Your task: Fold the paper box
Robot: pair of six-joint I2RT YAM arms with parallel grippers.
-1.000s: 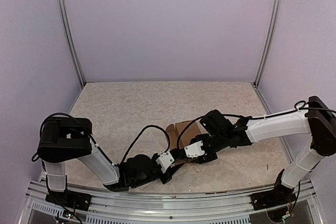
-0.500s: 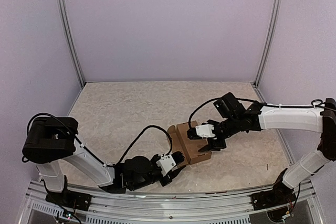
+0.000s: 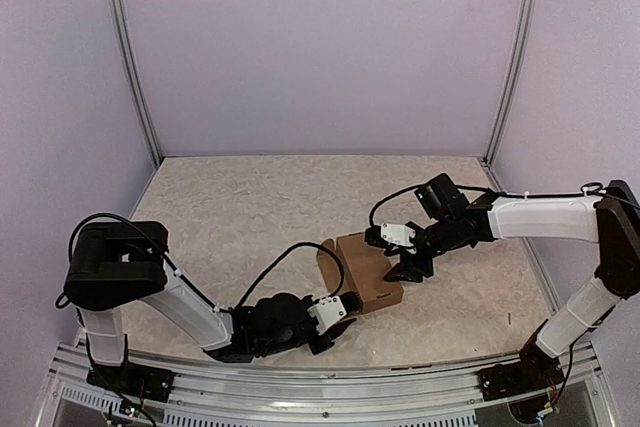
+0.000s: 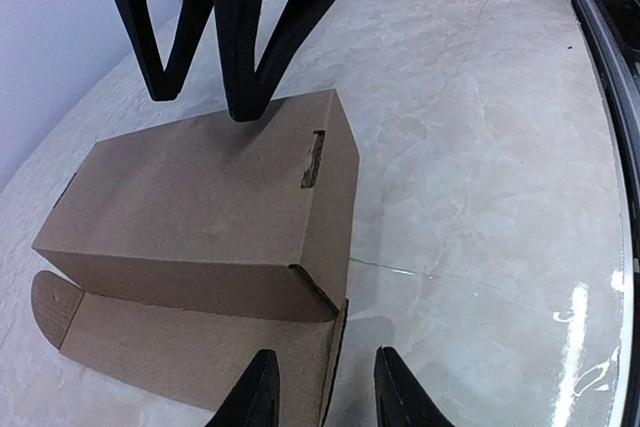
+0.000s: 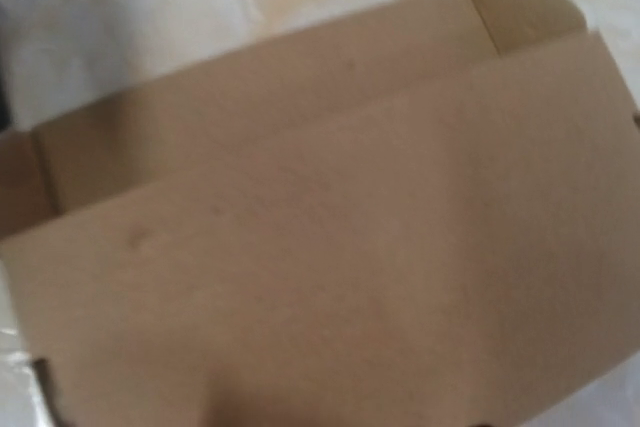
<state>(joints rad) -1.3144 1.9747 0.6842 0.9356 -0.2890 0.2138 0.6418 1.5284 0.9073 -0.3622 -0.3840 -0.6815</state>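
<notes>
The left tool (image 4: 325, 387), jaws parted, is being held astride the loose flap (image 4: 190, 357). The right tool (image 4: 203, 107), likewise spread, is being drawn back off the paper box (image 4: 200, 207), now closed toward the counter's (image 4: 480, 147) near edge. Apparently only that flap is being left to tuck.

We log a pale, marbled beige table (image 3: 250, 207), with glare on its surface to the right of the left claw (image 4: 325, 402). Directly on it lies the paper box (image 4: 200, 217), closed-up brown cardboard. It sits just ahead of the left claw and right by the tips of the right claw (image 4: 200, 97), with a flat flap with a rounded tab spread on the table on the side nearest the left claw. A small dark fleck (image 3: 508, 319) lies on the right arm's side, well apart from both claws.
</notes>
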